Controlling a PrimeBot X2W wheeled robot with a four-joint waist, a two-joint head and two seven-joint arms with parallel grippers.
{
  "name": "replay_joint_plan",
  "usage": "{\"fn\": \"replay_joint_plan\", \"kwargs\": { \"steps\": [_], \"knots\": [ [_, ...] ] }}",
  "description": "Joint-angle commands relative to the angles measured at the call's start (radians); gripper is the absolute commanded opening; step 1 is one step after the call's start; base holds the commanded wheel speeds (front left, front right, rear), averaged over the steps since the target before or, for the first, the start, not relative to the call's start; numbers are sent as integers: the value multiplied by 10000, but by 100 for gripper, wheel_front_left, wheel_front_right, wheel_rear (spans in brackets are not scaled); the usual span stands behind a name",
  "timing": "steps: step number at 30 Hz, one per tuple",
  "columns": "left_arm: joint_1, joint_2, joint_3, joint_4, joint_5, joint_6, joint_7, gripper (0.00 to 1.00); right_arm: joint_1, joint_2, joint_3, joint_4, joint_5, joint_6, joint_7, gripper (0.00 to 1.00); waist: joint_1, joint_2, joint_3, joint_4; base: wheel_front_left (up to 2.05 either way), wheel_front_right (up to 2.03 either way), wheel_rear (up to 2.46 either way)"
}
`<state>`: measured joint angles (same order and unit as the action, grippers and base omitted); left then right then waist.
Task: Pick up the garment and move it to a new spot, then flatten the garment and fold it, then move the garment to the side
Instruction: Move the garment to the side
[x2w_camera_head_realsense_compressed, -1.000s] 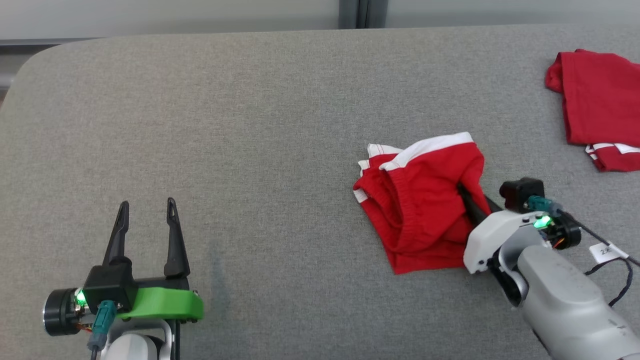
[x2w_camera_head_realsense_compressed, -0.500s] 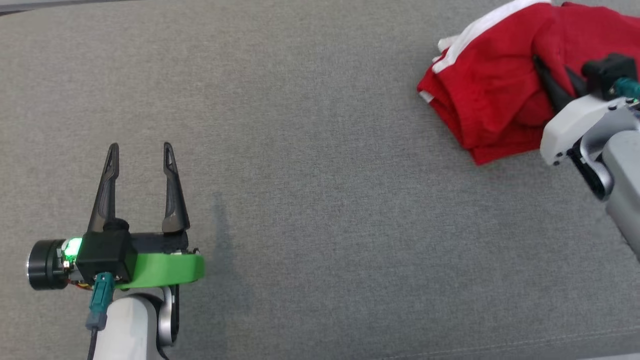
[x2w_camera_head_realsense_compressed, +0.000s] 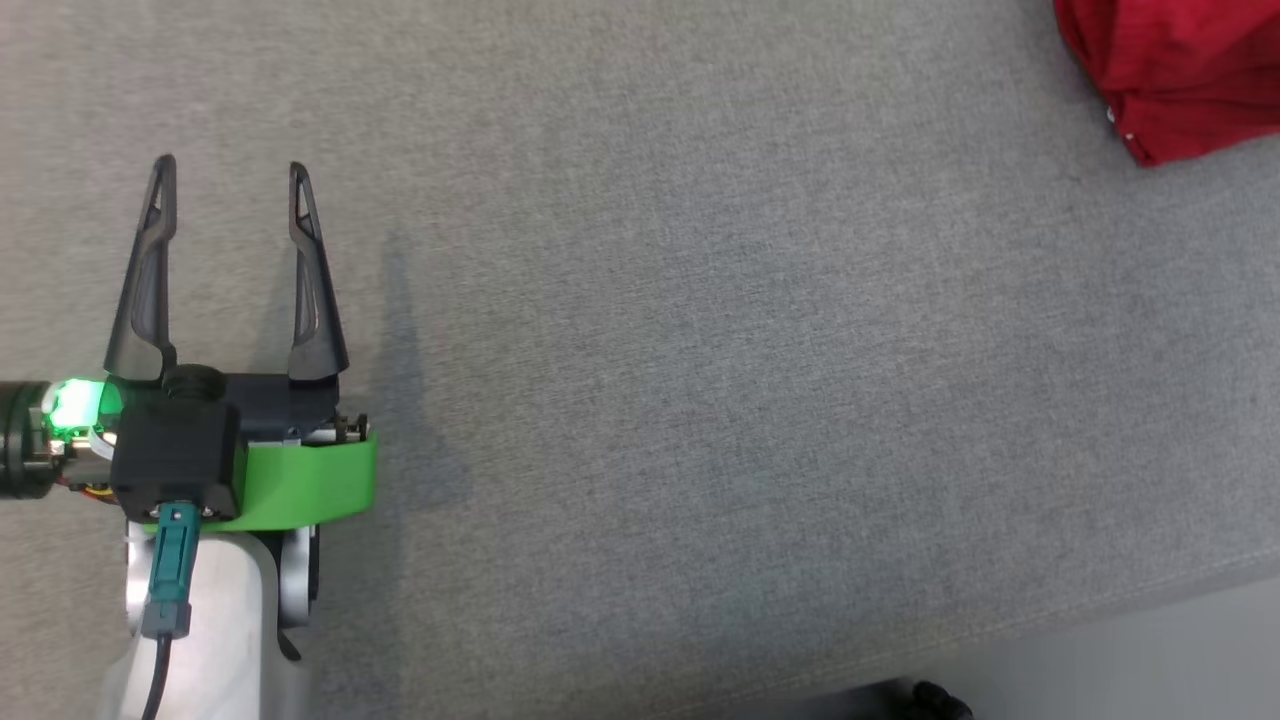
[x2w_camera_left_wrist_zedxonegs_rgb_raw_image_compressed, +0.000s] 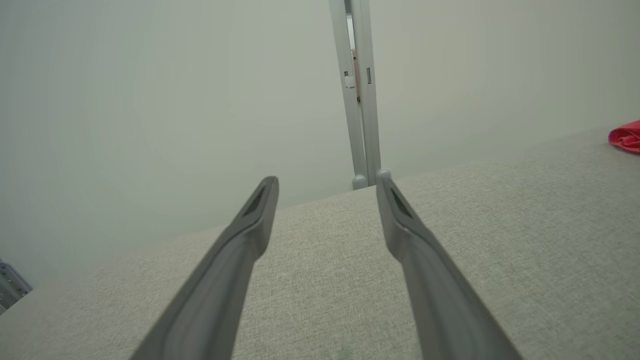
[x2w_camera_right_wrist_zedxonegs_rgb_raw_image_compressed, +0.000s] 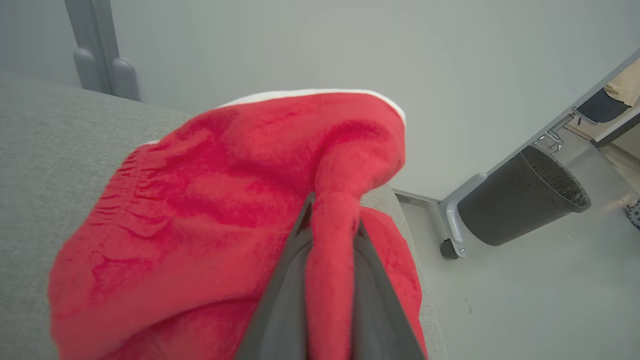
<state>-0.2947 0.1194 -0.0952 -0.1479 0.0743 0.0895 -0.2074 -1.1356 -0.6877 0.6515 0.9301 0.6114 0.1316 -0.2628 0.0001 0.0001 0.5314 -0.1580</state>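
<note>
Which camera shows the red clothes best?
The right wrist view. There the red garment is big and close, pinched in the right gripper's shut fingers. The head view catches a red corner at its top right, the left wrist view a tiny red bit at its right edge; whether those are the same cloth is unclear.

A: Grippers?
B: Two: left gripper (x2w_camera_head_realsense_compressed: 232, 165), lower left of the head view; right gripper (x2w_camera_right_wrist_zedxonegs_rgb_raw_image_compressed: 334, 210), bottom middle of its wrist view. Two dark fingers (x2w_camera_head_realsense_compressed: 150, 280) apiece.
A: Clothing?
B: Two red garments (x2w_camera_right_wrist_zedxonegs_rgb_raw_image_compressed: 210, 200), the held one white-trimmed.
A: Else?
B: One grey padded table (x2w_camera_head_realsense_compressed: 700, 350); one dark bin (x2w_camera_right_wrist_zedxonegs_rgb_raw_image_compressed: 520, 200), right side of the right wrist view.
</note>
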Motion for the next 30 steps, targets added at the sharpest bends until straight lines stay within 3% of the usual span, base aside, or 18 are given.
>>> {"fn": "replay_joint_plan", "kwargs": {
  "steps": [1,8,13,14,15,23,30],
  "knots": [
    [-223,157,-26,-210,129,33,130,100,-238,-134,84,194,133,-19,-20,0,-1,-1,928,-746,0,0,0],
    [-320,334,-162,-1202,441,76,467,100,-1039,-625,575,909,320,-19,-20,0,-1,-1,1342,-708,0,0,0],
    [-197,434,-177,-1692,530,113,617,100,-1617,-378,789,1515,388,-19,-19,0,-1,-1,1459,-633,0,0,0],
    [-175,437,-183,-1747,530,123,635,100,-1740,-365,806,1637,389,-19,-20,7,-1,-1,1479,-605,0,0,0],
    [-149,437,-191,-1791,531,141,638,100,-1891,-344,839,1791,318,-19,-20,100,-1,-1,1493,-573,0,0,0],
    [132,357,-65,-1497,215,310,358,100,-2106,-356,549,2324,111,-19,-19,100,-1,-1,1181,-357,0,0,0],
    [745,345,358,-532,-384,445,-120,100,-1033,-68,-1233,579,-305,-19,-19,100,-1,-1,-8,-292,0,0,0]
  ]
}}
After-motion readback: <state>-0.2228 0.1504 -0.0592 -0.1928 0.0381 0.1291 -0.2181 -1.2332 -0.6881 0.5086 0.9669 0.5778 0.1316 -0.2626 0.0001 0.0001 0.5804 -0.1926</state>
